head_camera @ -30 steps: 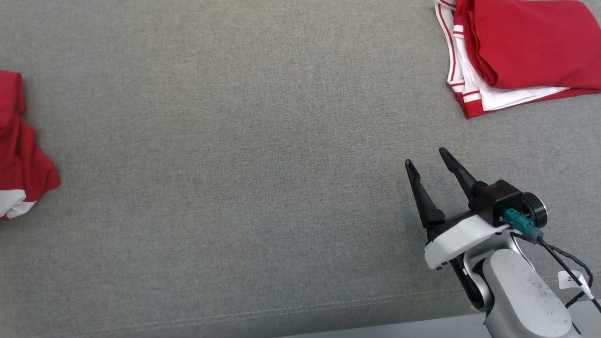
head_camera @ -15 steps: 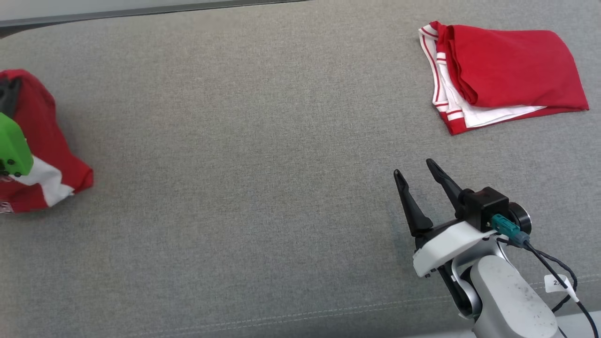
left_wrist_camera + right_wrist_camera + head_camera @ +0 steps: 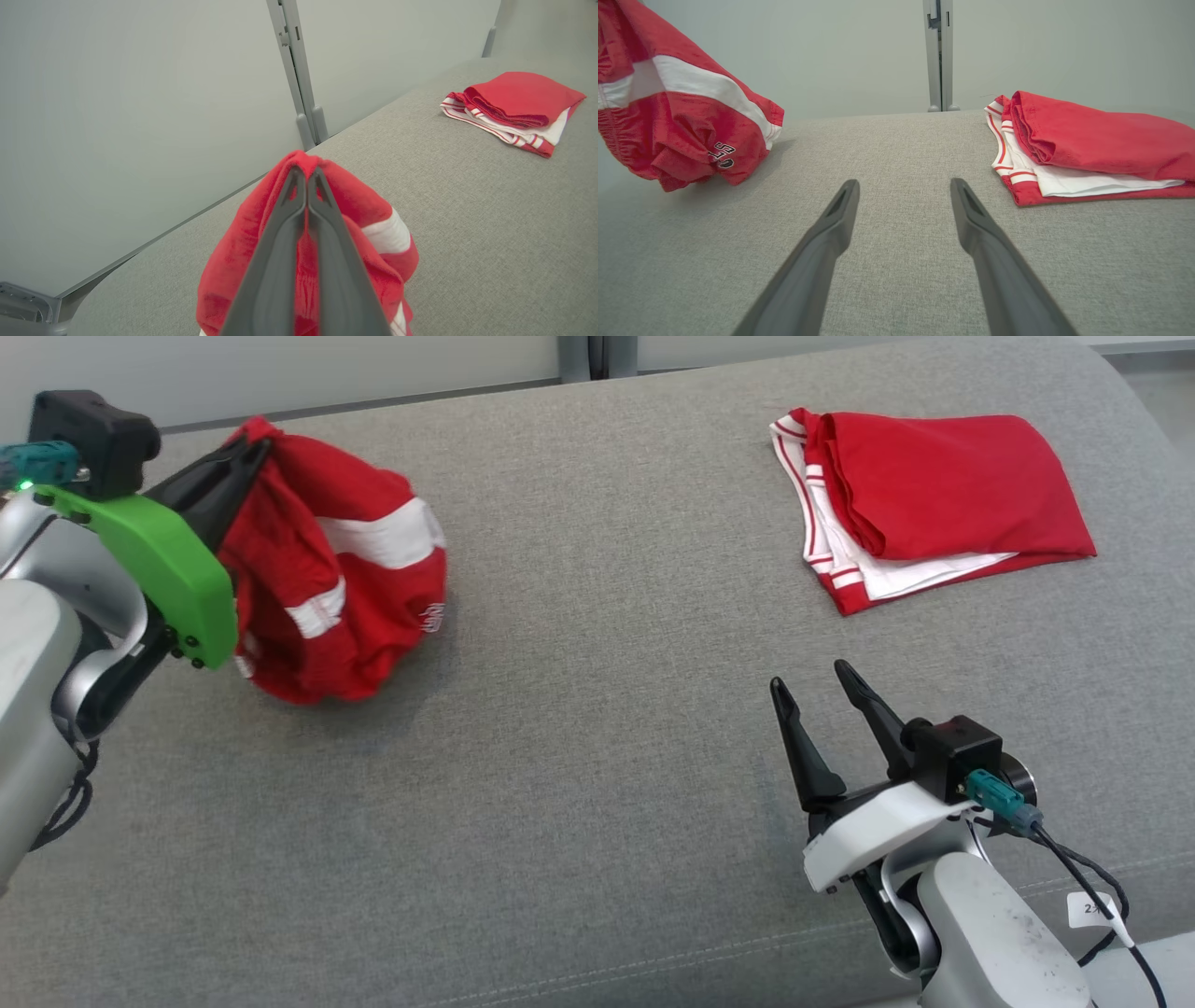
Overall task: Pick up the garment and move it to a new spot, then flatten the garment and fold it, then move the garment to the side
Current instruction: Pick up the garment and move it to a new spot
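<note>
Left gripper (image 3: 250, 446), clamped on bunched red shorts (image 3: 345, 607), should lower them centrally onto grey cushion (image 3: 597, 756); right gripper (image 3: 810, 677) spread wide, empty.

Bare grey cushion (image 3: 579, 756) mid-surface, folded red pile (image 3: 943, 495) far right, bunched garment (image 3: 345, 607) left — wall (image 3: 140, 93) behind

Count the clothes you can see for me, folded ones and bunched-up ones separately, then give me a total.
folded garment, red and white, lying on the grey surface: 1
bunched garment, red and white, pinched in the left gripper: 1
Total: 2
</note>
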Controlling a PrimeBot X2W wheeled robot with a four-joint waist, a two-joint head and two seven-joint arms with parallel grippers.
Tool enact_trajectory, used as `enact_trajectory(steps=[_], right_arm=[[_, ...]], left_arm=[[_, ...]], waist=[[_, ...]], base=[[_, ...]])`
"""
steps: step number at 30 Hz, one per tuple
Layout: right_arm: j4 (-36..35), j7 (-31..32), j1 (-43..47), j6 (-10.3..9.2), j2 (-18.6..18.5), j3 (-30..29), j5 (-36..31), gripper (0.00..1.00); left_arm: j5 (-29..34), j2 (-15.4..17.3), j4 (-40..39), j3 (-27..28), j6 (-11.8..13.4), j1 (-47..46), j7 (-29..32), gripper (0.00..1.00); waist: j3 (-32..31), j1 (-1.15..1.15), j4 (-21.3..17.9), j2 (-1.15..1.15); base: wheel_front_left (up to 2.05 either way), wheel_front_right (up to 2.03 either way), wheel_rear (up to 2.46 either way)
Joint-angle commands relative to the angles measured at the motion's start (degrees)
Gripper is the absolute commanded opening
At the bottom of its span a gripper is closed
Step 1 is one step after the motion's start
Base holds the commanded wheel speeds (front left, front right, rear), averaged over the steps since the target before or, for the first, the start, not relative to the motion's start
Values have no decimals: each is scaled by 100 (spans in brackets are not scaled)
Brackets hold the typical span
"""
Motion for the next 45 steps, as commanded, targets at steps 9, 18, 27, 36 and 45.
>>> enact_trajectory(steps=[9,18,27,36,45], right_arm=[[-34,-23,33,-2,114,-40,43,100],[-75,-24,38,-2,194,-129,9,100],[-24,-24,-2,-2,237,-170,-36,100],[93,-24,-58,-2,194,-78,-8,100],[180,-24,-32,-2,179,26,53,100]], left_arm=[[-83,-259,-840,-347,4,-214,54,0],[-120,-582,-1054,-521,83,140,-120,0],[-453,-449,-130,-567,55,812,-469,0],[-474,-412,802,-801,5,986,-826,0],[-695,-655,1104,-1185,1,1166,-1201,48]], waist=[[-110,0,-302,0],[43,0,-399,0],[88,0,-297,0],[-6,0,-141,0],[-94,0,-85,0]], base=[[0,0,0],[0,0,0],[0,0,0],[0,0,0],[0,0,0]])
